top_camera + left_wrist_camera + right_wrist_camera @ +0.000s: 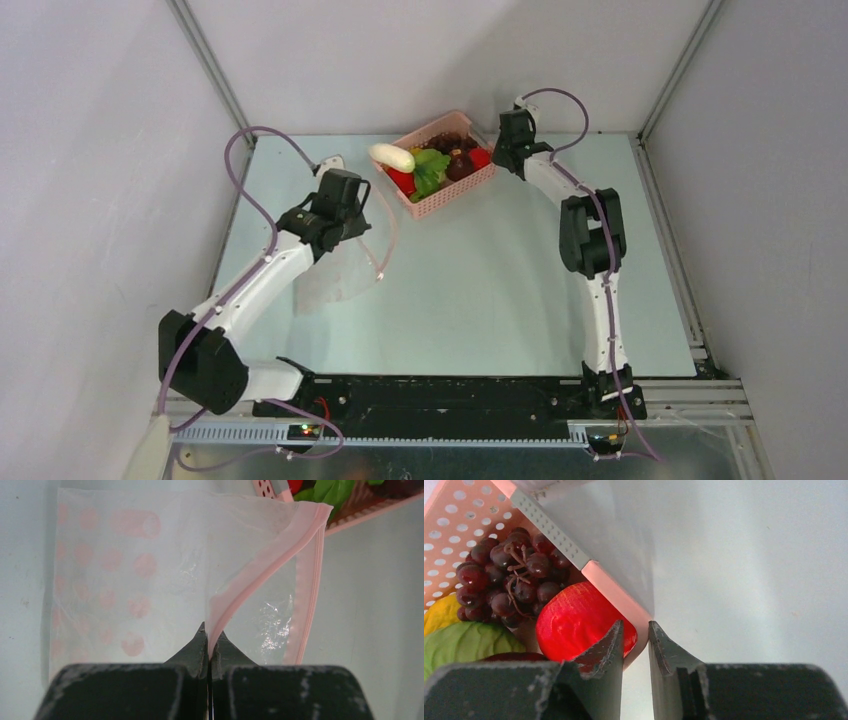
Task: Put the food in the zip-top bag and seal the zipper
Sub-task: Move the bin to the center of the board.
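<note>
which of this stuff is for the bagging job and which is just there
For the job: bag, zipper, white piece, red piece, leaf, grapes, yellow piece.
Just there: basket, table.

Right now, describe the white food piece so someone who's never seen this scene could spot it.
Look to the far edge of the table, where a pink basket sits. The white oblong piece lies across its left rim, jutting out. It is the only white item; its neighbours are a red piece and a leafy green.
</note>
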Controlling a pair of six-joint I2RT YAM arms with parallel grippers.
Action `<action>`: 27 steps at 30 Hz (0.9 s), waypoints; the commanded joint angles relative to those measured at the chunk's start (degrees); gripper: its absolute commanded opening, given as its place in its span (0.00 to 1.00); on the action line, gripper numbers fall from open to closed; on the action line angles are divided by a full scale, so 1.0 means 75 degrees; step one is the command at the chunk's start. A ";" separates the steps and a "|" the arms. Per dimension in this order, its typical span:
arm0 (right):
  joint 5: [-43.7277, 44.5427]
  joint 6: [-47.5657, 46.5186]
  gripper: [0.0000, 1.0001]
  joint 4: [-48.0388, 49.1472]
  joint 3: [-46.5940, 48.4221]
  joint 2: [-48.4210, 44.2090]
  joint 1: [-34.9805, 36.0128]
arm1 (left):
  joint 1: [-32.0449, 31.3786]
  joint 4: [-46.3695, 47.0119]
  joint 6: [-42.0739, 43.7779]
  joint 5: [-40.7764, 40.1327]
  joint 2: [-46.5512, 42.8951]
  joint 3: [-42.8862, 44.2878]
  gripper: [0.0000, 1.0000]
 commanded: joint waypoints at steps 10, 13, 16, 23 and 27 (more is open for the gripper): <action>0.1845 0.1572 0.00 -0.1663 -0.4594 -0.3695 0.0286 | -0.0287 -0.0069 -0.0550 -0.0177 -0.1034 -0.0314 0.00; 0.2337 0.2386 0.00 -0.2697 -0.5623 -0.4492 0.0397 | -0.0368 -0.0084 -0.0682 -0.0145 -0.1220 -0.0559 0.00; 0.2626 0.3294 0.02 -0.3213 -0.6872 -0.5252 0.0501 | -0.0429 -0.0107 -0.0750 -0.0046 -0.1424 -0.0762 0.00; 0.2549 0.4181 0.06 -0.3688 -0.8881 -0.7722 0.0849 | -0.0550 0.0040 -0.0799 0.0342 -0.1795 -0.1324 0.00; 0.2536 0.4216 0.23 -0.4083 -0.9216 -0.8720 0.0907 | -0.0629 0.0000 -0.0631 0.0477 -0.1717 -0.1248 0.00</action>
